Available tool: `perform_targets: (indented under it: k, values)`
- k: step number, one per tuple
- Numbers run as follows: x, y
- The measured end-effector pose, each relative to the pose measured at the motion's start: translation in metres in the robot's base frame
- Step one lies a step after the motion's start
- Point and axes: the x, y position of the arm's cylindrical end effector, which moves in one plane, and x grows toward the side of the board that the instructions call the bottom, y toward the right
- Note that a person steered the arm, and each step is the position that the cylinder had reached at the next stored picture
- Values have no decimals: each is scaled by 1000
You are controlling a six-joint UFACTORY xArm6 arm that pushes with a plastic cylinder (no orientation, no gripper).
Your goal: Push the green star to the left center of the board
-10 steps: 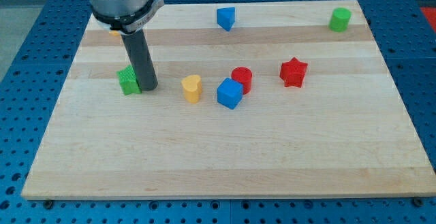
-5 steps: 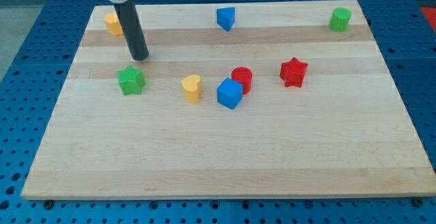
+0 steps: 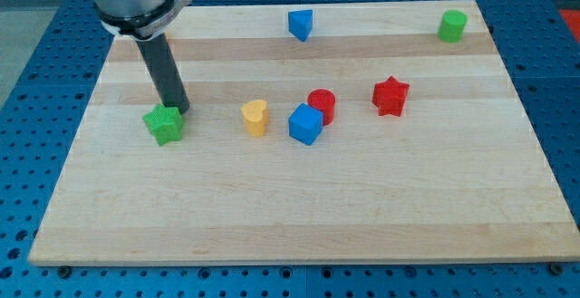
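Note:
The green star [image 3: 164,124] lies on the wooden board [image 3: 299,207] at the view's left, about mid-height. My tip [image 3: 177,109] stands just above and to the right of the star, touching or almost touching its upper right edge. The dark rod rises from there toward the view's top left.
A yellow heart-shaped block [image 3: 256,117], a blue cube [image 3: 305,124], a red cylinder [image 3: 322,105] and a red star [image 3: 391,96] sit mid-board. A blue block [image 3: 300,24] and a green cylinder [image 3: 452,25] lie along the top edge. The arm covers the top left corner.
My tip swung up away from the star, then came back down to its upper right. The green star has shifted a little left and down. The arm now hides the yellow block at the top left.

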Motion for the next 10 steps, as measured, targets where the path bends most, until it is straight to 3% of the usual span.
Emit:
perform_targets:
  k: [1, 3, 6, 7, 8, 10]
  values:
    - [29, 30]
    - [68, 31]
    - [58, -19]
    - [74, -13]
    - [111, 43]
    - [-66, 46]
